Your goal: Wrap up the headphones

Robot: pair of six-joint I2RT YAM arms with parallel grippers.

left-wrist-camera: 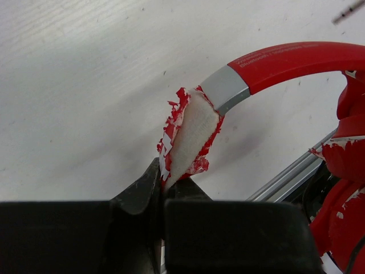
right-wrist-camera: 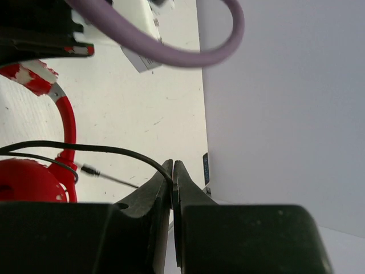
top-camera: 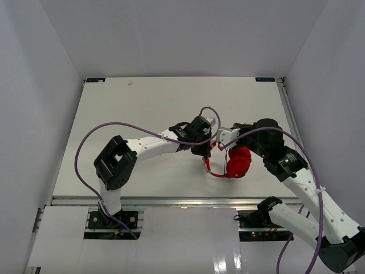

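The red headphones (top-camera: 238, 162) are held up by the headband, one round ear cup up and the thin headband (top-camera: 211, 169) curving left. My left gripper (top-camera: 206, 152) is shut on the frayed, foam-white padding at the middle of the headband (left-wrist-camera: 296, 60); the jaw tips (left-wrist-camera: 162, 184) pinch its lower edge. My right gripper (right-wrist-camera: 172, 174) is shut on the thin black cable (right-wrist-camera: 85, 148), which arcs left toward the red ear cup (right-wrist-camera: 25, 181). The plug (right-wrist-camera: 91, 170) hangs free beside that cup. In the top view the right gripper (top-camera: 221, 144) sits just right of the left one.
Purple robot cables (top-camera: 114, 127) loop over both arms and pass above the right wrist (right-wrist-camera: 188, 54). The grey side wall (right-wrist-camera: 285, 103) and the table's right edge (top-camera: 285, 108) are close to the right arm. A metal rail (left-wrist-camera: 291, 174) runs along the table's edge.
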